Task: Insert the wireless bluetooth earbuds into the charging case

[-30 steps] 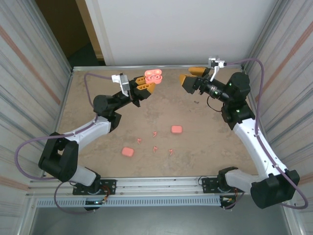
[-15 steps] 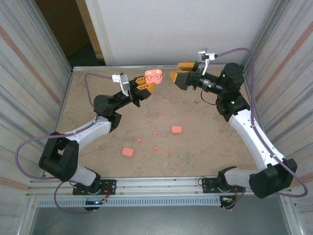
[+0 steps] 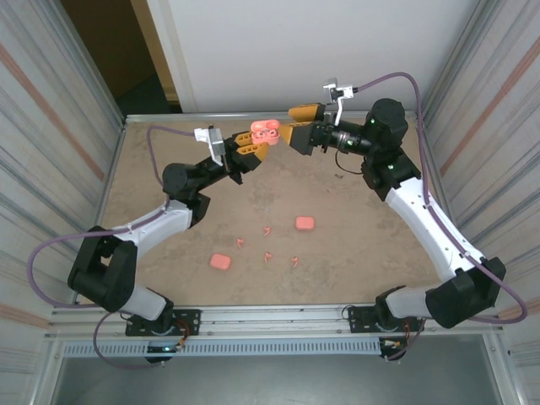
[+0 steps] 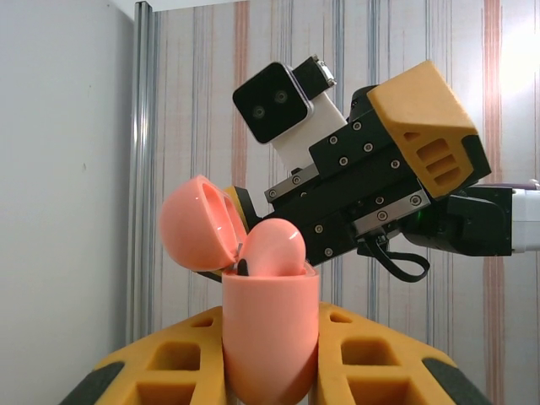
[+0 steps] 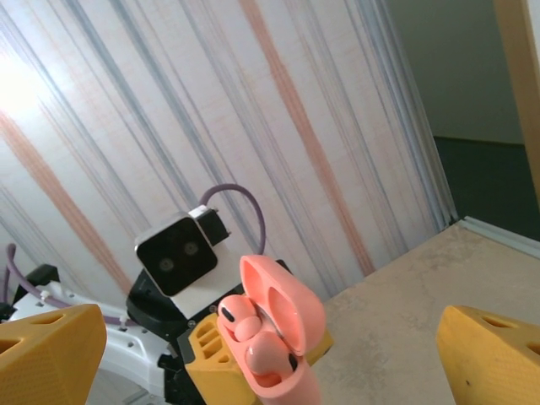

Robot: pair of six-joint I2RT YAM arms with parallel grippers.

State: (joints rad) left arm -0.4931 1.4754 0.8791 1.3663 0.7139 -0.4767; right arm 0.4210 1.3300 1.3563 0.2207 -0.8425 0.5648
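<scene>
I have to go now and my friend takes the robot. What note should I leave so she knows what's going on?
Left gripper: shut on the open rounded pink plastic charging case, held up at the far side of the beige table.
Right gripper: open, empty, close beside that case.
Done: two tiny salmon-pink earbuds sit in the held case.
To do: four loose earbuds and two closed pink cases lie mid-table.

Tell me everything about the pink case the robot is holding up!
The case is small, rounded, salmon pink and looks like smooth shiny plastic. Its lid is flipped open on a hinge, tilting back. Two earbuds sit inside. It stands upright above the far side of the table, pinched between the yellow fingers of the left gripper. The open right gripper is close beside it, not touching.
</scene>
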